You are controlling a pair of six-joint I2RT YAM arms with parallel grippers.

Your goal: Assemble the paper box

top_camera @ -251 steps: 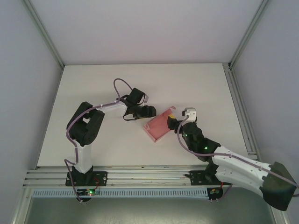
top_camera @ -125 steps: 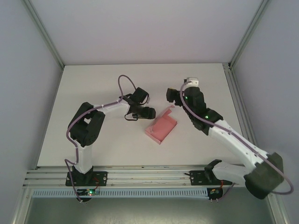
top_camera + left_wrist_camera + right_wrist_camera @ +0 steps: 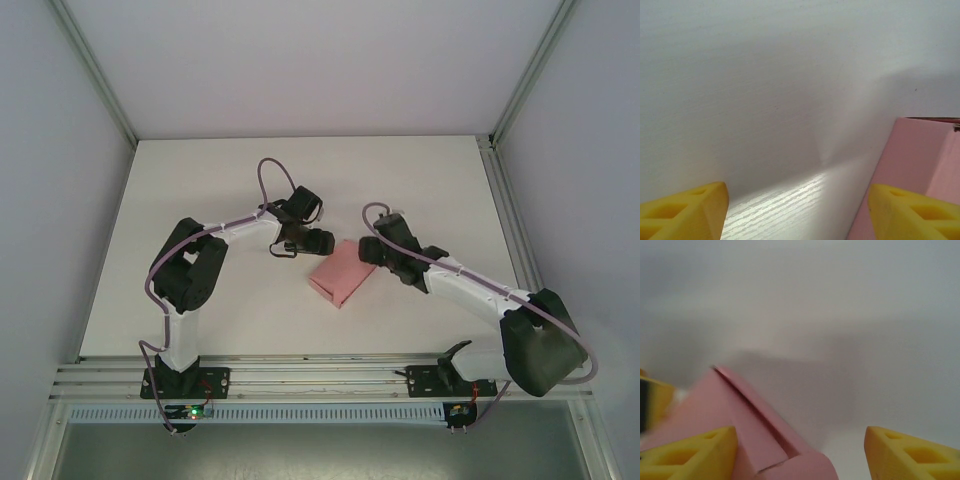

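The paper box (image 3: 343, 272) is a small pink rectangular box lying flat on the white table (image 3: 200, 190), its top flap folded down. My left gripper (image 3: 323, 241) hovers just off the box's far-left corner, open, with only bare table between its yellow fingertips (image 3: 685, 212); the box (image 3: 917, 167) shows beside the right fingertip. My right gripper (image 3: 368, 250) is low over the box's far-right end. In the right wrist view its jaws stand open (image 3: 800, 455), with a corner of the box (image 3: 747, 425) close to the left fingertip and a wide gap to the right one.
Both arms reach in from the near edge and meet over the table's middle, their grippers about a box width apart. Metal frame posts (image 3: 510, 100) and pale walls bound the table at the sides and back. A rail (image 3: 300, 380) runs along the near edge.
My right arm swung away behind the box, then came down onto its far-right end. The flap that stood up now lies flat. The left gripper barely shifted.
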